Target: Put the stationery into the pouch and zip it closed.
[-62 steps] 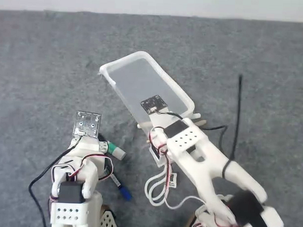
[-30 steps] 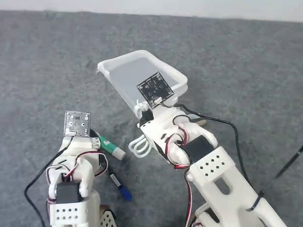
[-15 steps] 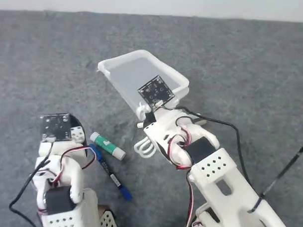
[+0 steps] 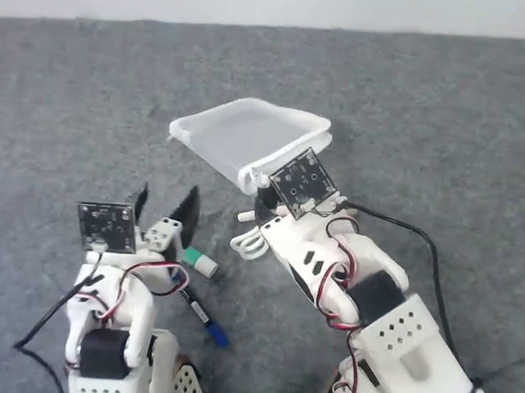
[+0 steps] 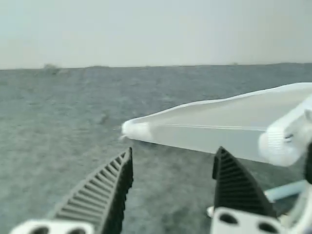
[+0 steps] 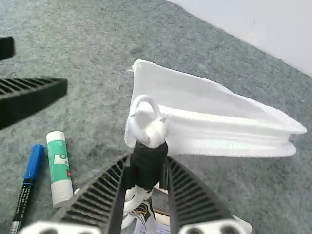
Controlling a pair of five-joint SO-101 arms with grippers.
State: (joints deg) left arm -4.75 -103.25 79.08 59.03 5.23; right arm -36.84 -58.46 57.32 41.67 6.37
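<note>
- R gripper (image 6: 146, 162): jaws narrow, clamped on a black tab (image 6: 146, 170) w/ white loop at the pouch edge, prob. the zip pull. Gripping there lifts that end, so the mouth is propped up and steady for loading.
- Pouch (image 4: 247, 136): translucent white. The gripped end is off the grey mat (image 4: 76, 95); the other end looks down on it. Nothing seen inside.
- L gripper (image 4: 164, 212): jaws wide, empty, aimed toward the pouch and well above the mat. Looks set to go to the pouch.
- Glue stick & blue pen (image 4: 208, 326): on the mat btw the arms, near the pouch, not yet in.
</note>
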